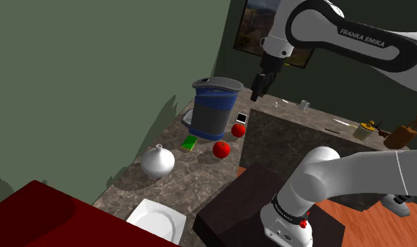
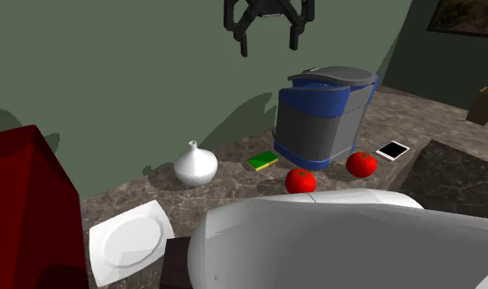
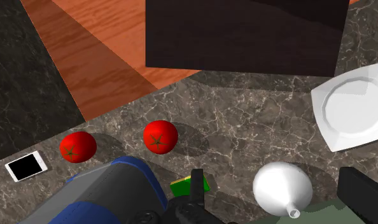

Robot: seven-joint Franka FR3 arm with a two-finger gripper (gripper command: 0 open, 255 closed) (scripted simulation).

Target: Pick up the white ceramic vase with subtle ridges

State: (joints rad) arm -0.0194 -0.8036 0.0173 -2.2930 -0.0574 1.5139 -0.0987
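Vase, white and round-bellied with a short narrow neck [image 1: 158,161] [image 2: 195,164] [image 3: 282,186], stands upright on the dark veined stone counter [image 1: 200,179], with nothing touching it. In the shoulder view it sits at eight o'clock from the tall grey-and-blue lidded appliance [image 1: 215,109] [image 2: 320,115]. A flat green block [image 1: 189,144] [image 2: 264,160] lies at its two o'clock, and a white squarish plate [image 1: 156,219] [image 2: 127,240] [image 3: 353,108] at its six o'clock. Two red tomatoes [image 1: 221,149] [image 1: 239,130] rest at five o'clock from the appliance. The black two-finger gripper [image 1: 260,88] [image 2: 269,45] hangs well above the counter, at one o'clock from the vase in the second exterior view, its fingers spread apart and clasping nothing.
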